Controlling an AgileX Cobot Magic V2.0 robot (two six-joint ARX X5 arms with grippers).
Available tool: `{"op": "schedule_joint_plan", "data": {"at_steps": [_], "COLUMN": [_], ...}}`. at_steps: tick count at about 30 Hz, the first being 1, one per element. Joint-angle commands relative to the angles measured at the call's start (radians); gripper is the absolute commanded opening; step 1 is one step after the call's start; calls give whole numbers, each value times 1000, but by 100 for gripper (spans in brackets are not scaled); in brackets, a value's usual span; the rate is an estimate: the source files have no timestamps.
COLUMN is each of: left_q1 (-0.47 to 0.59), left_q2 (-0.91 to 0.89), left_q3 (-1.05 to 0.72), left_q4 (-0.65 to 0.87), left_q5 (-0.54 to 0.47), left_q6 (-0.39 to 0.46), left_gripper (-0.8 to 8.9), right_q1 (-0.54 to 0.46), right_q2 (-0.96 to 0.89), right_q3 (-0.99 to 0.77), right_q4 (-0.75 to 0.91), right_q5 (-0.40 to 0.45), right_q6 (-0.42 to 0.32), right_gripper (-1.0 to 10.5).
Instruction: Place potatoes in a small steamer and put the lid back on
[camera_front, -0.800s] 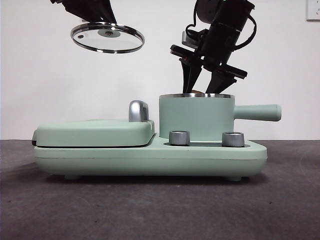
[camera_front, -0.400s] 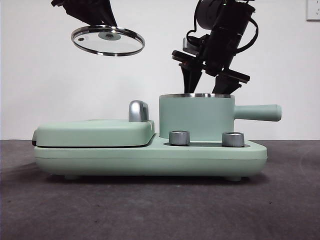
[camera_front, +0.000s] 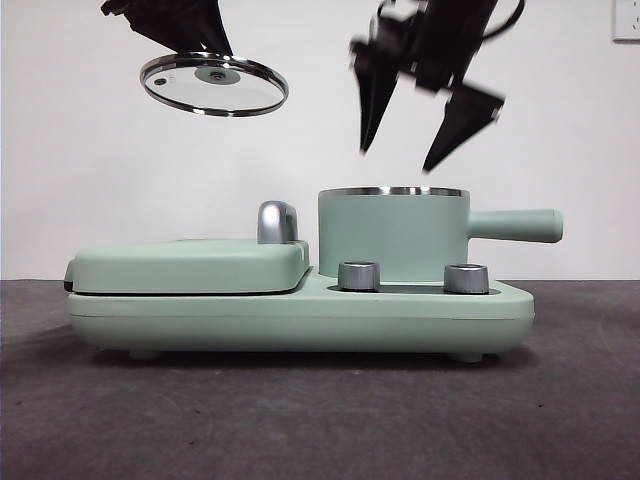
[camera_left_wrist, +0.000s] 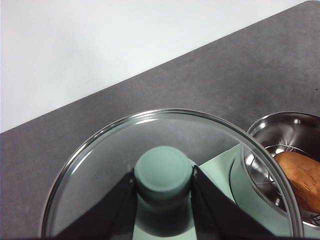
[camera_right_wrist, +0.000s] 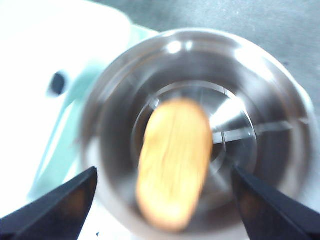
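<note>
Front view: the steamer (camera_front: 392, 234) stands on the right half of a mint-green cooker base (camera_front: 300, 318), its straight handle (camera_front: 515, 225) pointing right. Two steel knobs (camera_front: 360, 276) sit on the base just in front of it. To the left, a flat griddle cover (camera_front: 190, 265) with a chrome handle (camera_front: 277, 222) fills the other half of the base. The base rests on a dark table (camera_front: 320, 420), about midway between its left and right edges. Above the steamer hangs the right gripper (camera_front: 400, 160), blurred, its jaws spread wide and empty, the tips clear of the steel rim. High over the griddle cover, the left gripper (camera_front: 215, 62) holds the lid (camera_front: 214, 84), which is tilted slightly.

Left wrist view: the left gripper (camera_left_wrist: 163, 181) pinches the lid's (camera_left_wrist: 100, 165) green knob (camera_left_wrist: 163, 172) between its two jaws. Through and beside the glass, the steamer (camera_left_wrist: 295, 130) shows its steel inside, with the potato (camera_left_wrist: 302, 177) lying in it.

Right wrist view: blurred. The right gripper (camera_right_wrist: 162, 185) has its jaws spread far apart, one to each side of the steamer (camera_right_wrist: 270, 90) below. The potato (camera_right_wrist: 174, 161) lies lengthwise on the steamer's steel bottom, touching neither jaw.
</note>
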Motion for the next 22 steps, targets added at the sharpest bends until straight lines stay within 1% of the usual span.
{"op": "schedule_joint_plan", "data": {"at_steps": [1,4,7,10,12,16,22], "left_q1": [-5,-12,-26,-46,-64,-108,-183], "left_q2": [11,11,11,11,11,12,15], "left_q3": [26,26,26,26,26,26,26], "left_q4": [27,28,30,34,36,35,37], "left_q5": [6,6,6,6,6,6,6], "left_q6": [-6,-30,-31,-31,-31,-31,-29], "left_gripper": [17,17,17,17,17,17,17], "right_q1": [4,3,7,43,74,127,197], "right_q2": [-62,-127,-203,-302,-379,-550,-807], "right_q3": [33,32,13,-66,-148,-355,-684], "right_q4": [-64,-148,-201,-211,-210,-129,66], "right_q5": [0,5,46,88,112,101,105], "right_q6": [-60,-62,-62,-62,-62,-52,49], "right_gripper": [425,425,425,425,425,425,425]}}
